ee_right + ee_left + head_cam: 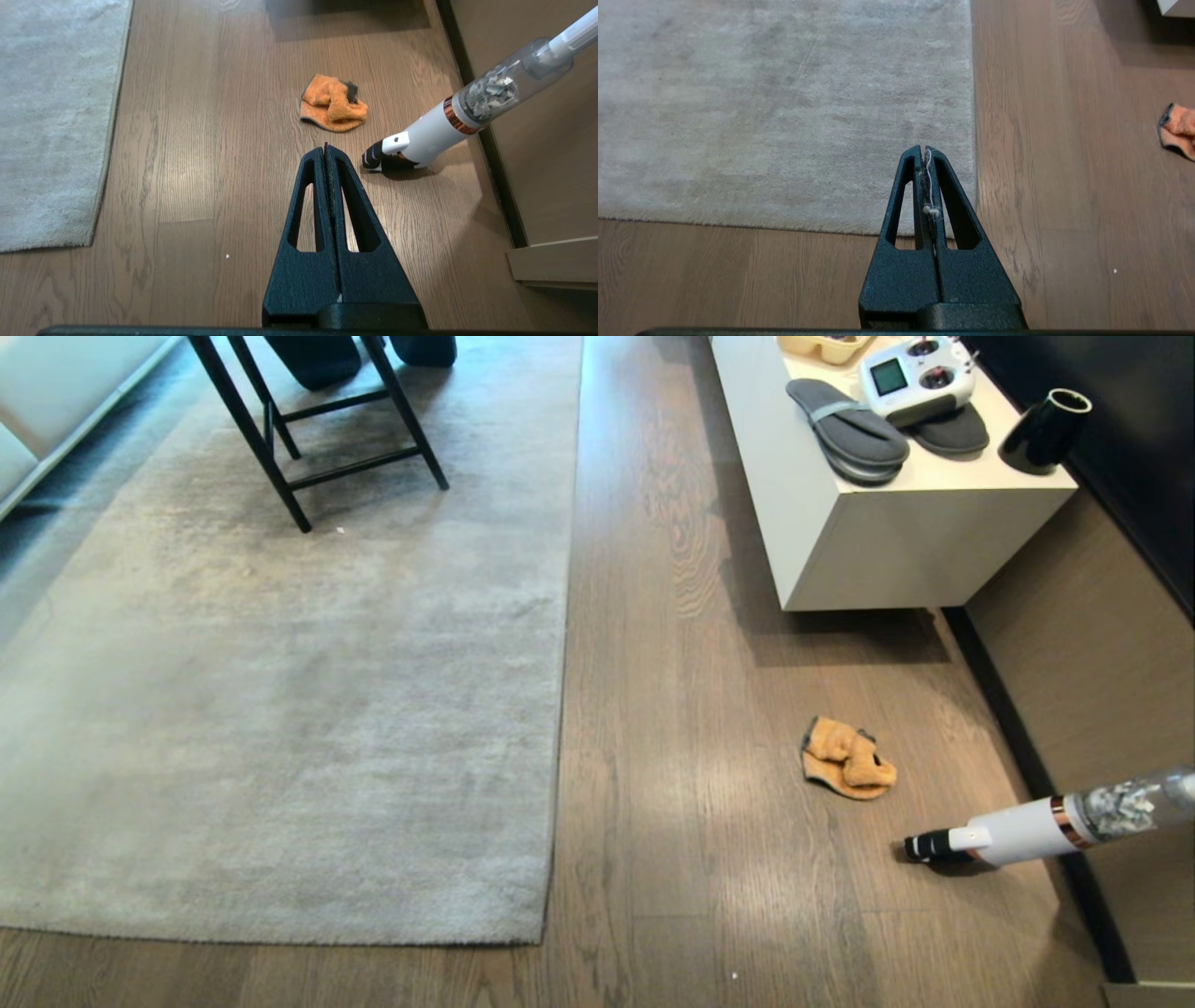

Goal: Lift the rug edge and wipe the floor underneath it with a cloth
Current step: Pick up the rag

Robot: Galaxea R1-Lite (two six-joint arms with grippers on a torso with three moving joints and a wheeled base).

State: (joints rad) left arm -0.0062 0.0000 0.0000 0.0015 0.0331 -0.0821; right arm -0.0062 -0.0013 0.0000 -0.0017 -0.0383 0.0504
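A large pale grey rug lies flat on the brown wood-grain floor (672, 728); its rug edge (558, 709) runs straight down to a square near corner (544, 941). A crumpled orange cloth (847, 761) lies on the bare floor to the right of the rug. Neither arm shows in the head view. My left gripper (925, 150) hangs shut above the rug's near corner (971, 228), with only a wisp of white lint between its fingers. High over the floor, my right gripper (325, 147) is shut and empty, a short way short of the cloth (331, 105).
A white handheld vacuum (1036, 826) leans on the floor right of the cloth, by the dark skirting. A white cabinet (896, 541) carries slippers, a remote controller and a black mug. A black chair (327, 429) stands on the far part of the rug.
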